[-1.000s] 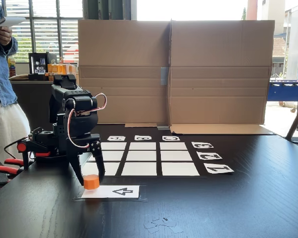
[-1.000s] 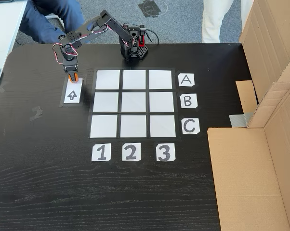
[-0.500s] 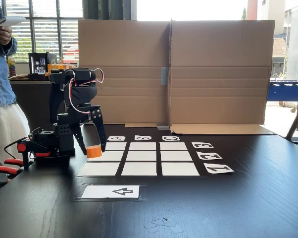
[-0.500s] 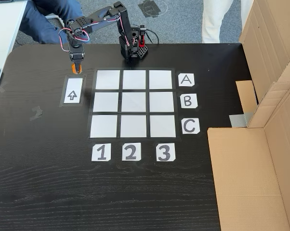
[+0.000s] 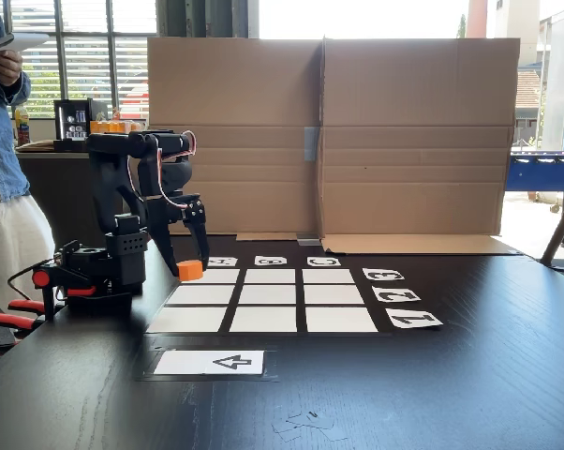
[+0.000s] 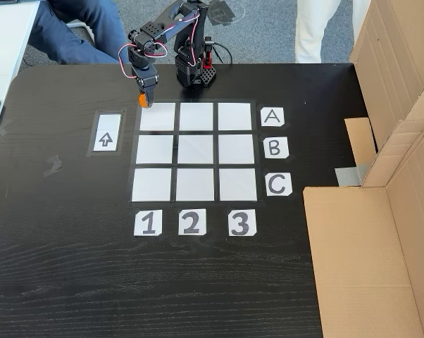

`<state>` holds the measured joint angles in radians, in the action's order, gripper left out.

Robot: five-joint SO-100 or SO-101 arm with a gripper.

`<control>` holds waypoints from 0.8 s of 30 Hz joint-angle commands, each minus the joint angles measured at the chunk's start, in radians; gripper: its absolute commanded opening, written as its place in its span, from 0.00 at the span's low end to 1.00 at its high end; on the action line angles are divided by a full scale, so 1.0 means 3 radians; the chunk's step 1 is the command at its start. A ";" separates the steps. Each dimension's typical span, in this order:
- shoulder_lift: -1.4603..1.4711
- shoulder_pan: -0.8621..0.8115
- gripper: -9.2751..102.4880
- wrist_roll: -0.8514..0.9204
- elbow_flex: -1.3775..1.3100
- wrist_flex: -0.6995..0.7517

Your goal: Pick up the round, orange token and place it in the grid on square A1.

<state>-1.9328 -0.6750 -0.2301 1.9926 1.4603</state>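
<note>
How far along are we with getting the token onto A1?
Pickup looks done: the pincer is shut on the token, held clear of the table beside the grid. Left to do: bring it over square A1, which is bare, lower and release.

A white arrow card (image 6: pixel 106 132) lay on the black worktop (image 6: pixel 127 282); cardboard panels (image 5: pixel 329 136) stood behind, beside a person (image 5: pixel 6 187).

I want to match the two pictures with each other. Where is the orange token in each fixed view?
A fixed view, from the table's side: the token hangs in the gripper, left of centre, above the grid's near left corner.
A fixed view, from above: the token is upper left, at square A1's outer corner.
Shared landmark: the arrow card.
</note>
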 commanded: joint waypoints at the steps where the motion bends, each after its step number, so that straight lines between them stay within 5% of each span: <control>1: -0.0235 0.0107 0.20 0.0000 0.0291 -0.0159; 24: 0.0235 0.0179 0.20 0.0000 0.1171 -0.1329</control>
<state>-1.8684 -0.6213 -0.2301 2.3424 1.0815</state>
